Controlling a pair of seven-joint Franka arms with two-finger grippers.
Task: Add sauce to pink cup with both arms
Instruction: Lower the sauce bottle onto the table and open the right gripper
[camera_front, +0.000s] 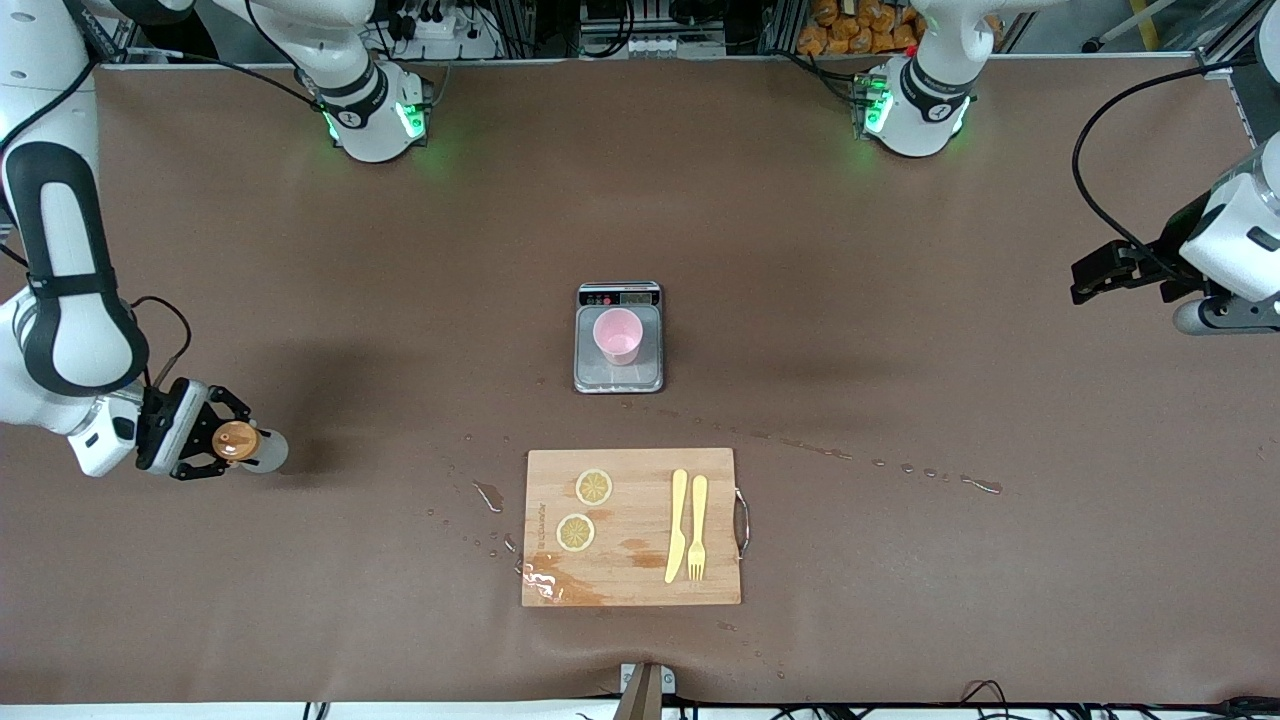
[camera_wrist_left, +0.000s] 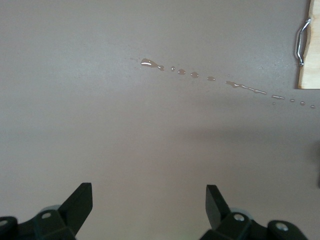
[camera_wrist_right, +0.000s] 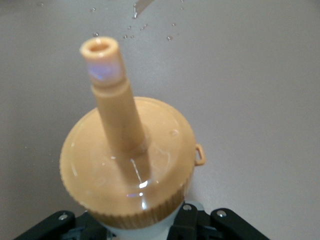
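The small squeeze bottle of sauce (camera_front: 243, 443), translucent greyish-white in the body with an orange ribbed cap and a nozzle tip, sits clamped in the right arm's black two-finger gripper (camera_front: 215, 446) at the right arm's end of the table, well apart from the pale pink plastic cup (camera_front: 617, 335). In the right wrist view the orange cap (camera_wrist_right: 127, 165) fills the picture with the nozzle pointing up toward the wrist camera, and the black fingers (camera_wrist_right: 186, 220) press in against the pale body just under the cap. The pink cup stands upright on the grey steel plate of a small kitchen scale (camera_front: 619, 377), whose display strip lies on the edge farther from the front camera than the cup. Nearer to the front camera than the cup lies a rectangular wooden cutting board (camera_front: 632, 590) with a metal handle at its end toward the left arm, bearing two round lemon slices (camera_front: 593, 487) and a yellow plastic knife (camera_front: 677, 526) beside a yellow plastic fork (camera_front: 697, 527). Spilled droplets (camera_front: 980, 485) trail across the brown table cover (camera_front: 900, 250) from near the scale toward the left arm's end. There the left gripper (camera_wrist_left: 149, 201) waits above bare cover, well apart from the cup, its fingers spread wide and holding nothing.
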